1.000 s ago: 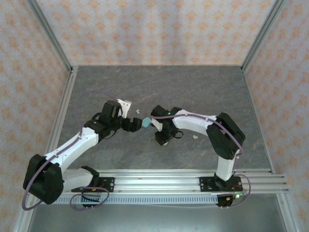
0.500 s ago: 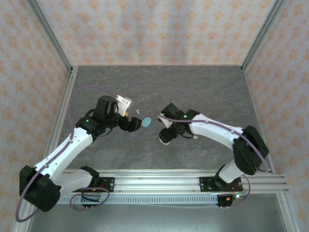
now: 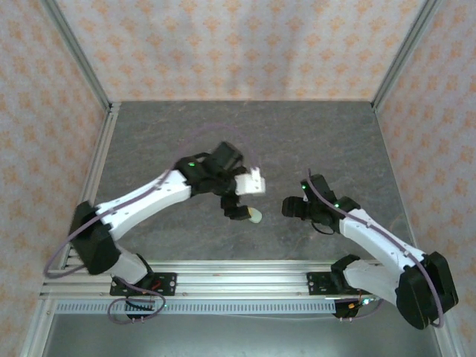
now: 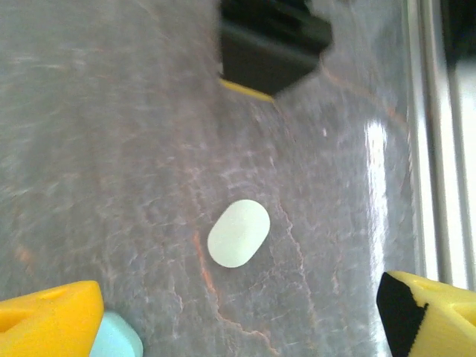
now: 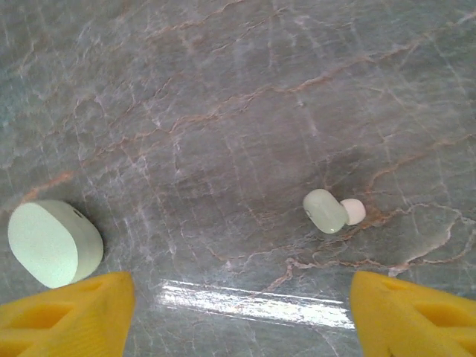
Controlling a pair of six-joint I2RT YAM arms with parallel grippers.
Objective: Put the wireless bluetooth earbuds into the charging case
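Observation:
A pale mint-white oval charging case (image 4: pixel 238 233) lies shut on the grey stone table, also seen as a case (image 3: pixel 255 216) (image 5: pixel 53 242) in the other two views. My left gripper (image 4: pixel 238 297) (image 3: pixel 239 207) hangs over it, open wide, nothing between the yellow fingers. A light blue rounded piece (image 4: pixel 115 338) shows beside the inner side of its left finger; whether they touch is unclear. One mint earbud (image 5: pixel 325 210) with a white tip lies on the table ahead of my right gripper (image 5: pixel 242 286) (image 3: pixel 288 208), which is open and empty.
The aluminium rail (image 3: pixel 245 279) runs along the near edge, close to the case. The black front of the right gripper (image 4: pixel 271 44) shows beyond the case in the left wrist view. Frame posts and patterned walls (image 3: pixel 44 149) bound the table.
The left arm swung right and toward the near edge, over the pale case. The right arm drew back to the right and its jaws opened wider. The blue case dropped out of the top view.

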